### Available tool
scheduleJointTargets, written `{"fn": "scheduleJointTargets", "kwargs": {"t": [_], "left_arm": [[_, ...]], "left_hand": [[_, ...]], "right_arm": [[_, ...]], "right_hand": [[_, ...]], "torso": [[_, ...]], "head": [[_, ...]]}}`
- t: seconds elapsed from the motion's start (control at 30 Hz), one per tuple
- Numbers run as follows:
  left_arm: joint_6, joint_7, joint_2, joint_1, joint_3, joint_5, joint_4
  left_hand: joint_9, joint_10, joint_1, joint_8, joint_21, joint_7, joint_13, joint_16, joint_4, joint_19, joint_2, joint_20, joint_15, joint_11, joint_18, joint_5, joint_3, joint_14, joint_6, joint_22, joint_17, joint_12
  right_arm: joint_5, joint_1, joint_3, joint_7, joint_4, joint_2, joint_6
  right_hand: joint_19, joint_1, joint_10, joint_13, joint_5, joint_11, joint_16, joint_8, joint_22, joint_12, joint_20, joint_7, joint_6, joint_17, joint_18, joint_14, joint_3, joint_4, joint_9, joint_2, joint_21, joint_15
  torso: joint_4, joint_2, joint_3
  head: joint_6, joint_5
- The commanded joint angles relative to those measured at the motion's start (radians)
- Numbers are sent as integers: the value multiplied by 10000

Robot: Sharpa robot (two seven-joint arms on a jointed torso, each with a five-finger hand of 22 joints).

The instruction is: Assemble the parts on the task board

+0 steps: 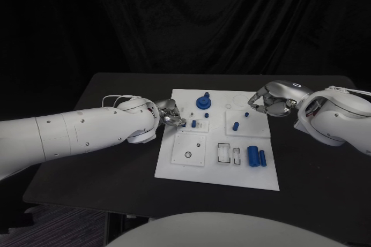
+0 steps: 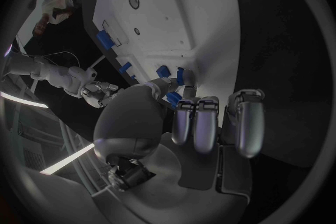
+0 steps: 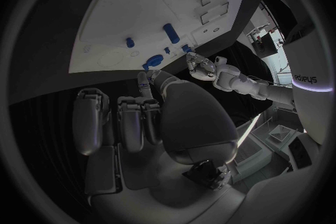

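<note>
The left hand [image 1: 171,115] sits at the left edge of the white task board [image 1: 178,169], fingers curled; I cannot tell if it holds anything. A blue knob [image 1: 203,102] stands near the far edge. 2 blue cylinders [image 1: 257,156] lie right. The right hand [image 1: 271,104] hovers there, fingers curled, holding nothing.

two glossy white arms, small dark screws dotting left arm [image 1: 73,132], thin pale cable looped at wrist, silver many-fingered hands [image 1: 171,116]

Lab: black curtain [image 1: 185,27], black table [image 1: 116,172]
</note>
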State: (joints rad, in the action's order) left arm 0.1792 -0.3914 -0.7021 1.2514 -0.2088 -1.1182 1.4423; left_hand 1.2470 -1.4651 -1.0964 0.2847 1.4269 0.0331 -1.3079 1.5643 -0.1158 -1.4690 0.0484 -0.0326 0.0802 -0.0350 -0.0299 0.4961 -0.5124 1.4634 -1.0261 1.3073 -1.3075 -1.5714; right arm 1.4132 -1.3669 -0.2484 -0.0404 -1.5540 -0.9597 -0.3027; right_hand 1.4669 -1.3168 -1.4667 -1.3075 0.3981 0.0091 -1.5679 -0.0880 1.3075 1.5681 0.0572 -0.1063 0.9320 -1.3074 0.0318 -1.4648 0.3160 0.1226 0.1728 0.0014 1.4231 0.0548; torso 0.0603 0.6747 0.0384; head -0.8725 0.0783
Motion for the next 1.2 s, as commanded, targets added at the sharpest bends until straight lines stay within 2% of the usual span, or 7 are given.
{"fn": "scheduleJointTargets", "kwargs": {"t": [0.03, 0.13, 0.5, 0.67, 0.9, 1.1, 1.2], "left_arm": [[-361, 111, 34, -45, -23, -10, -5], [-427, 183, 55, -46, -23, -10, -32], [-627, 351, 130, -54, -23, -10, -124], [-639, 366, 157, -59, -23, -10, -144], [-623, 188, 164, -66, -23, -10, -164], [-434, 2, 132, -71, -23, -10, -167], [-388, -101, 125, -74, -23, -10, -170]], "left_hand": [[19, -1057, 292, -17, -92, -63, -2629, 65, -41, -303, -83, 56, 53, -53, -58, -844, 92, 1074, 49, 2156, -2633, 6], [-94, -1057, 454, -179, -127, -36, -2629, 65, -187, -289, -187, 39, 32, -28, -63, -1561, 406, 1074, 113, 2149, -2633, 6], [-312, -1057, 740, -385, -160, 13, -2629, 65, -556, -277, -280, 2, -9, 21, -69, -1918, 937, 1074, 74, 2144, -2633, 6], [-418, -1057, 949, -474, -155, 38, -2629, 65, -931, -285, -339, -23, -32, 42, -66, -2825, 1614, 1074, -14, 2148, -2633, 6], [-523, -1057, 1619, -587, -152, 75, -2629, 65, -1708, -298, -485, -49, -61, 74, -65, -3512, 2834, 1074, -75, 2151, -2633, 6], [-553, -1057, 3832, -661, -208, 110, -2629, 65, -1799, -281, -1639, -79, -87, 115, -76, -3693, 4574, 1074, -103, 2137, -2633, 6], [-538, -1057, 3993, -659, -194, 110, -2629, 65, -1787, -292, -1877, -81, -90, 115, -74, -4022, 5000, 1074, -119, 2141, -2633, 6]], "right_arm": [[17, 23, 7, -125, 1, -1, -36], [17, 23, 7, -122, 4, 2, -34], [17, 25, 7, -117, 15, 18, -24], [16, 26, 7, -123, 17, 19, -10], [16, 29, 7, -130, 15, 18, 5], [16, 31, 7, -132, 19, 14, 9], [16, 32, 7, -130, 20, 14, 10]], "right_hand": [[248, 97, -1041, -2632, 48, -22, -29, 36, 2112, 27, -13, 35, -28, -2634, 73, -1060, 56, 10, -12, 26, -42, 4], [248, 97, -1041, -2632, 48, -22, -29, 36, 2112, 27, -13, 35, -28, -2634, 73, -1060, 56, 10, -12, 26, -42, 4], [248, 97, -1041, -2632, 48, -22, -29, 36, 2112, 27, -13, 35, -28, -2634, 73, -1060, 56, 10, -12, 26, -42, 4], [248, 97, -1041, -2632, 48, -22, -29, 36, 2112, 27, -13, 35, -28, -2634, 73, -1060, 56, 10, -12, 26, -42, 4], [250, 112, -1041, -2632, 48, -25, -29, 41, 2113, 27, -14, 38, -34, -2634, 72, -1060, 76, -10, -12, 28, -42, 5], [250, 112, -1041, -2632, 48, -25, -29, 41, 2113, 27, -14, 38, -34, -2634, 72, -1060, 76, -10, -12, 28, -42, 5], [250, 112, -1041, -2632, 48, -25, -29, 41, 2113, 27, -14, 38, -34, -2634, 72, -1060, 76, -10, -12, 28, -42, 5]], "torso": [[1, 1, 0], [2, 0, 1], [1, 4, 2], [7, 1, -1], [5, 3, -3], [12, 0, -2], [11, 0, -4]], "head": [[-2, 6], [-2, 4], [-2, -4], [-2, -14], [-2, -14], [-2, -17], [-2, -5]]}}
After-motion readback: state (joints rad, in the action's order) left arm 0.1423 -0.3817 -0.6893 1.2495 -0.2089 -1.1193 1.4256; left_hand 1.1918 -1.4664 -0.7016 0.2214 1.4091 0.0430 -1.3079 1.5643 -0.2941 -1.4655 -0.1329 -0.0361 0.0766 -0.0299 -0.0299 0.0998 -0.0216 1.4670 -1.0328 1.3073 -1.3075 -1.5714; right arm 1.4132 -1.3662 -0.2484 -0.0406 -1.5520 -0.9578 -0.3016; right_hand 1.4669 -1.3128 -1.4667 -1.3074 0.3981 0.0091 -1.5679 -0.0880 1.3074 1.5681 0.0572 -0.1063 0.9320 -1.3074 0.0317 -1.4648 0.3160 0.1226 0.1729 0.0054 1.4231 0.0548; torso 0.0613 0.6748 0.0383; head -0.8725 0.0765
